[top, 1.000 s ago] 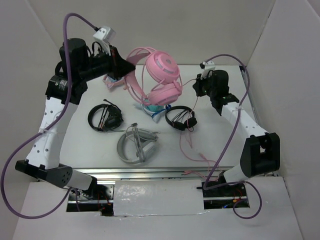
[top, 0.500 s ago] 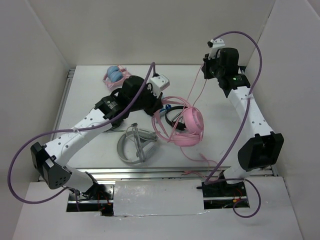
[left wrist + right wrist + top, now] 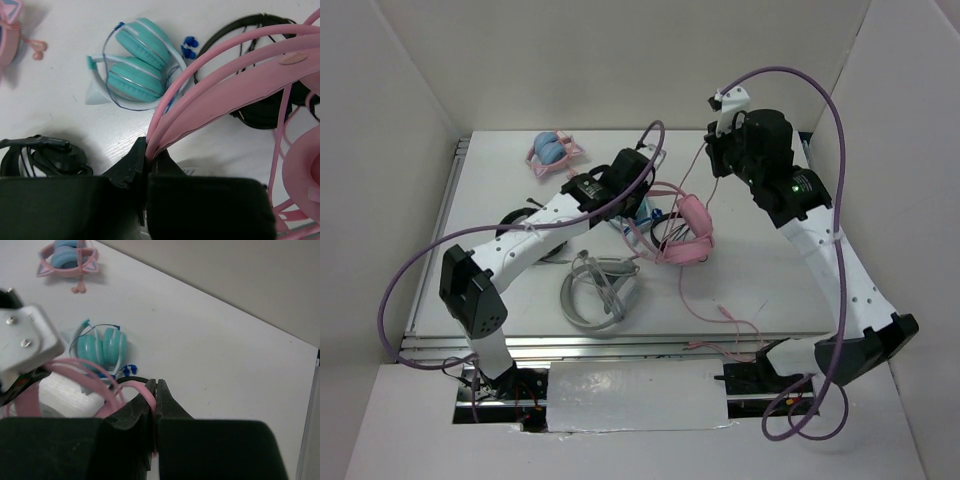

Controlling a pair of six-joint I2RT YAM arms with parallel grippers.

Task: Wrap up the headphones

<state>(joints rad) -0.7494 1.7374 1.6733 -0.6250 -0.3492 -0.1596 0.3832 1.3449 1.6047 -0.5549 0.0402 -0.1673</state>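
Two arms reach in over the white table [image 3: 770, 280]: the left arm [image 3: 520, 250] stretches toward the middle, and the right arm [image 3: 820, 240] rises along the right side and bends in toward the far centre. Between them, near the middle of the table, are the headphones [image 3: 688, 235], all pink and tilted, with one round cup turned up. Whether they rest on the surface or hang just above it cannot be told.

The left gripper [image 3: 148, 147] is pinched tight on the pink headband [image 3: 240, 75], which arcs away up and to the right in the left wrist view. The right gripper [image 3: 154, 390] is closed narrow on the thin pink cable [image 3: 135, 384], with the strand running out between its fingers. From the overhead view the rest of the cable trails toward the near edge.

A grey pair [image 3: 598, 292] lies near the front, close to the pink set in the overhead view. A teal pair [image 3: 137, 70] lies folded just beyond the left gripper. A black on-ear pair [image 3: 260, 112] lies behind the headband, and another black headset [image 3: 42, 155] lies at the left. A small pink pair with blue cups [image 3: 552, 152] lies at the far left, and tiny blue plugs [image 3: 188, 47] lie beside the teal pair.
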